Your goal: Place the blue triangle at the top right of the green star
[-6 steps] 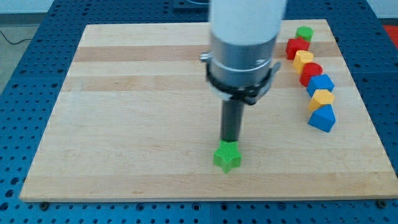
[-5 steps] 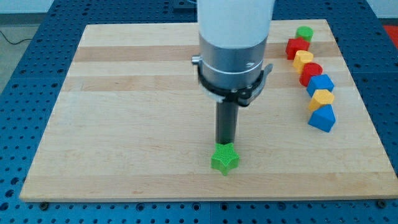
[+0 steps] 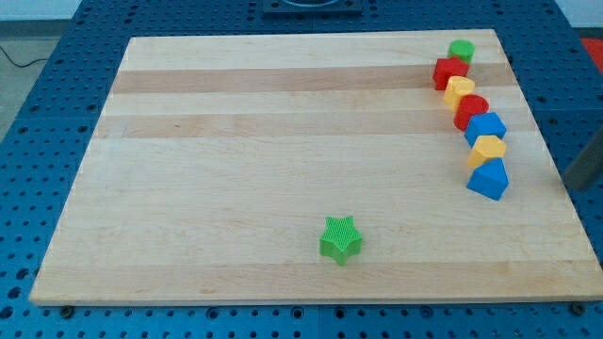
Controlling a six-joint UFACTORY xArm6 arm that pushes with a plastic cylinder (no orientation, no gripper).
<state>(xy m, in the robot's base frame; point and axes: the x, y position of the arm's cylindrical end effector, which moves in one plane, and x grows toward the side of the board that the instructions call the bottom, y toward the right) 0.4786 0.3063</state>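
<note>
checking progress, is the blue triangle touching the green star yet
No, the blue triangle sits far off at the view's right; the green star stands alone.

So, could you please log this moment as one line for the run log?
tip: right edge, right of blue triangle, apart | green star: bottom centre, alone | triangle: lowest in right column | task: not done

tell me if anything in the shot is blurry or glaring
Camera view: lighting is even, no harsh glare on the wooden board; green star and blue triangle look sharp; only my rod at the view's right edge, tip, is dark and slightly soft.
</note>
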